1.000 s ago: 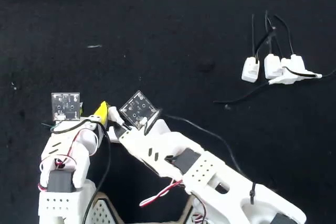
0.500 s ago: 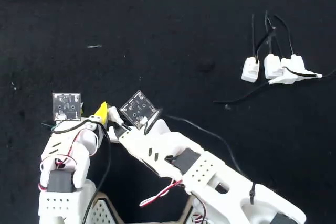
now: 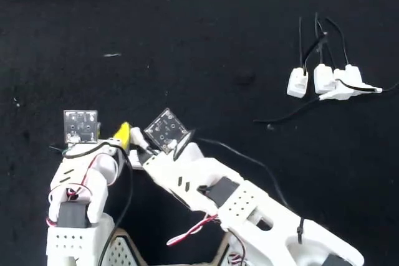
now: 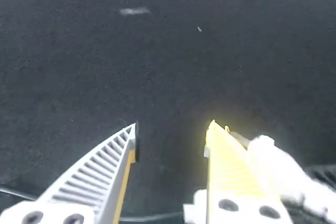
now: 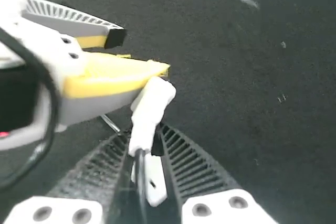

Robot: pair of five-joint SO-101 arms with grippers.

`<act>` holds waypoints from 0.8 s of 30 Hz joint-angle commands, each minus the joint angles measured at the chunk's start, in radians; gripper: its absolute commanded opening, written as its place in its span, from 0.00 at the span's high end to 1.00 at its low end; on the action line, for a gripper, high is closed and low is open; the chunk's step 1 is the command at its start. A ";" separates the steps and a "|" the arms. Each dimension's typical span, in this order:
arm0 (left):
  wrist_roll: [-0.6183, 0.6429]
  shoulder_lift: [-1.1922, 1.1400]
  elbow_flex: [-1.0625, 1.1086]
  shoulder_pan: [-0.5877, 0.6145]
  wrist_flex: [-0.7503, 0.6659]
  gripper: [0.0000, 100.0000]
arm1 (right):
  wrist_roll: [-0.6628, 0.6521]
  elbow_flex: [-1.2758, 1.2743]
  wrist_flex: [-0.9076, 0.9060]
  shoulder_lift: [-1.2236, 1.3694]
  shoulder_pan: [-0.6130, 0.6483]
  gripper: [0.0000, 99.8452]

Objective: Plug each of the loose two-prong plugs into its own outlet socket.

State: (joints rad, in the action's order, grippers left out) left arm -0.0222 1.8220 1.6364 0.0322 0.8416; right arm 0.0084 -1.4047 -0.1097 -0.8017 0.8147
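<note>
1. Our right claw (image 5: 143, 132) is clamped on a white two-prong plug (image 5: 152, 103), with the cord running back between its fingers. We judge that this grip leaves the plug's head free for a handover or for insertion.
2. Just beside the plug, our left claw (image 4: 173, 127) stands spread and empty. The plug's head sits by its yellow finger (image 4: 223, 166), outside the gap.
3. Well apart from the plug, across the bench (image 3: 206, 42), lies a cluster of white corded blocks (image 3: 324, 79), presumably the sockets.
</note>
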 commanded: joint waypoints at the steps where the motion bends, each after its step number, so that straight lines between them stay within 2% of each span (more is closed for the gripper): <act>1: -0.014 -0.011 -0.004 -0.044 0.002 0.78 | 0.009 0.002 0.009 -0.050 -0.057 0.99; 5: -0.014 -0.011 -0.004 -0.035 0.002 0.78 | -0.009 -0.005 0.003 -0.048 -0.058 0.99; 9: -0.014 -0.009 -0.013 -0.021 0.002 0.78 | -0.123 0.004 -0.084 -0.054 -0.043 0.99; 14: 0.009 -0.008 -0.064 0.143 -0.006 0.78 | -0.270 0.004 -0.152 -0.054 0.037 0.99; 17: 0.077 -0.008 -0.065 0.191 -0.008 0.78 | -0.288 0.002 -0.155 -0.054 0.074 0.99; 24: 0.075 -0.008 -0.062 0.170 -0.002 0.78 | -0.282 0.001 -0.155 -0.054 0.080 0.99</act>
State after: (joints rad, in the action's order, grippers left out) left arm 0.0422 1.8113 1.6364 0.2087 0.8447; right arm -0.2677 -1.4200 -0.2601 -0.8247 0.8792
